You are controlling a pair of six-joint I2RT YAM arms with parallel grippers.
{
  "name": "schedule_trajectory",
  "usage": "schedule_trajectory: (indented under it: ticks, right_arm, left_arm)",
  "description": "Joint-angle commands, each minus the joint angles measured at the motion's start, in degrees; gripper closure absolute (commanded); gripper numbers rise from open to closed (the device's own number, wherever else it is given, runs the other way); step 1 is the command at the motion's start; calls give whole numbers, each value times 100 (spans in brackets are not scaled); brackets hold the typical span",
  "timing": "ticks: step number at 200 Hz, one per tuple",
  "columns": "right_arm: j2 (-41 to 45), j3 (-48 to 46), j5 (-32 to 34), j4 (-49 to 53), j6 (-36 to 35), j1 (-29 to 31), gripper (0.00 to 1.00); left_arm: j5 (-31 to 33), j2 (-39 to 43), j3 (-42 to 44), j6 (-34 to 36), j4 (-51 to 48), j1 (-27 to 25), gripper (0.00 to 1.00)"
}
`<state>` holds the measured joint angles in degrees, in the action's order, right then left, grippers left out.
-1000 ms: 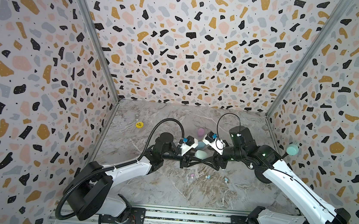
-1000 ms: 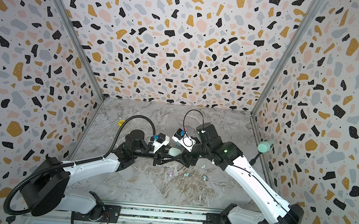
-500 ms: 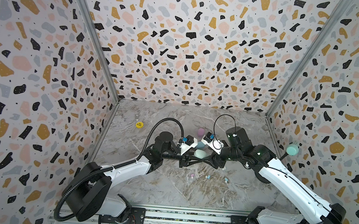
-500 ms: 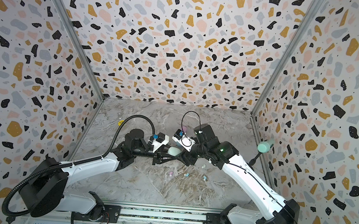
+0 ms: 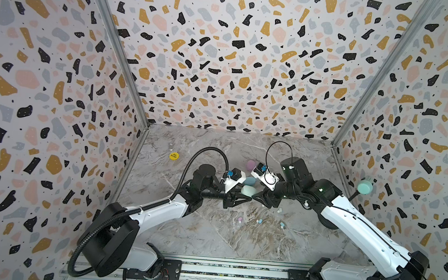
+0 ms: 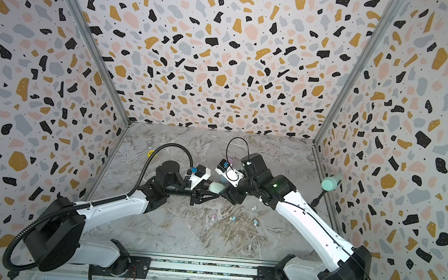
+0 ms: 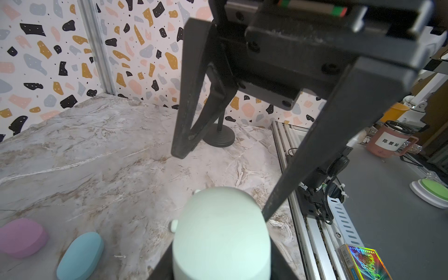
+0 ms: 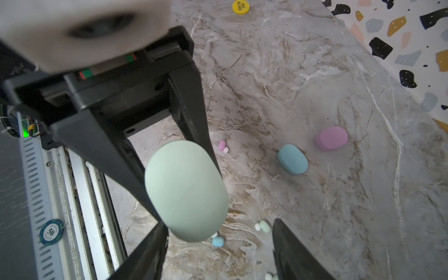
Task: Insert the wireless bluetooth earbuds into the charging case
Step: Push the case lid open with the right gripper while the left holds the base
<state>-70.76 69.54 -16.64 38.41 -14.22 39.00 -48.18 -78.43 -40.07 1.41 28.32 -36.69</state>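
Observation:
My left gripper [image 5: 248,197] is shut on the mint charging case [image 5: 248,190], holding it above the table near the middle in both top views. In the left wrist view its fingers flank the mint charging case [image 7: 220,232], which looks closed. My right gripper [image 5: 258,197] is open and faces the case's free end. In the right wrist view one finger [image 8: 148,252] stands beside the mint charging case [image 8: 186,191]; I cannot tell whether it touches. Loose earbuds lie on the table: pink [image 8: 221,145], mint [image 8: 264,226], blue [image 8: 217,241].
A blue case [image 8: 292,158] and a pink case [image 8: 331,138] lie closed farther back. A yellow chip [image 5: 173,156] sits at the back left. A stand with a mint ball [image 5: 365,187] rises by the right wall. The metal rail [image 5: 232,270] runs along the front.
My right gripper has moved left toward the mint case and its jaws have narrowed a little. The left arm and the case have stayed put.

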Motion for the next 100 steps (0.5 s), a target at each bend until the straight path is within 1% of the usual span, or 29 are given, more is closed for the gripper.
schedule_trajectory:
  ticks: [1, 51, 79, 100]
  right_arm:
    - [3, 362, 429, -282, 243, -229, 32]
    - [27, 509, 432, -190, 441, -316, 31]
    - [101, 524, 338, -90, 548, -335, 20]
    - [178, 534, 243, 11, 780, -392, 13]
  left_arm:
    - [-517, 197, -105, 147, 227, -92, 97]
    - [-490, 180, -100, 175, 216, -94, 98]
    - [-337, 123, -21, 24, 433, -93, 98]
    - [-181, 18, 76, -179, 696, -85, 98]
